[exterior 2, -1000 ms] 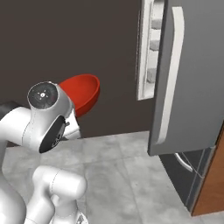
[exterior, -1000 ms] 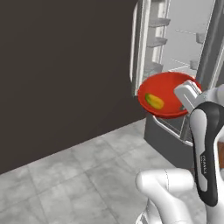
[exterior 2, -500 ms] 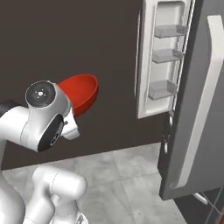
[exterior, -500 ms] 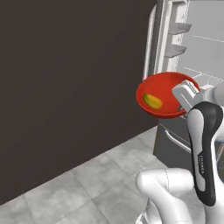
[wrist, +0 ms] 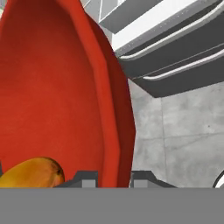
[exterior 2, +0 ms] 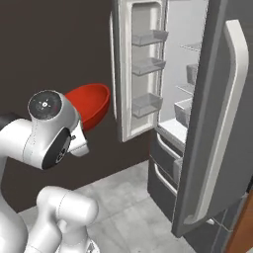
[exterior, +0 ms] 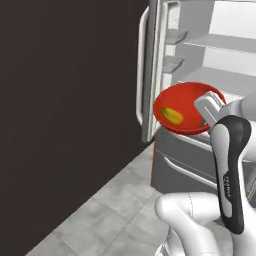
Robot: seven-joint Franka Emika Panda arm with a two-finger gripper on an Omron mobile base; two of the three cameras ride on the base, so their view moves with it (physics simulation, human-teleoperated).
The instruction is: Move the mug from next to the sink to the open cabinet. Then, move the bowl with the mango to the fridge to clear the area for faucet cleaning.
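Now I judge I am on the second half of the job: my gripper (wrist: 113, 177) is clenched on the rim of the bowl (exterior: 184, 108), one finger inside the wall and one outside, and the bowl hangs in the air in front of the open fridge (exterior 2: 197, 113), not yet on any shelf. The mango (exterior: 172, 115) lies inside it, low against the wall. Whether the mug reached its cabinet I cannot tell from here. What is left, as I read it, is carrying the bowl in over a shelf and setting it down.

The bowl is wide, shallow and glossy red-orange, with a thin, smooth rim; the mango is a small yellow-orange oval. The fridge is grey steel with long curved handles, white shelves and door bins, over a grey tiled floor (exterior: 100, 210).
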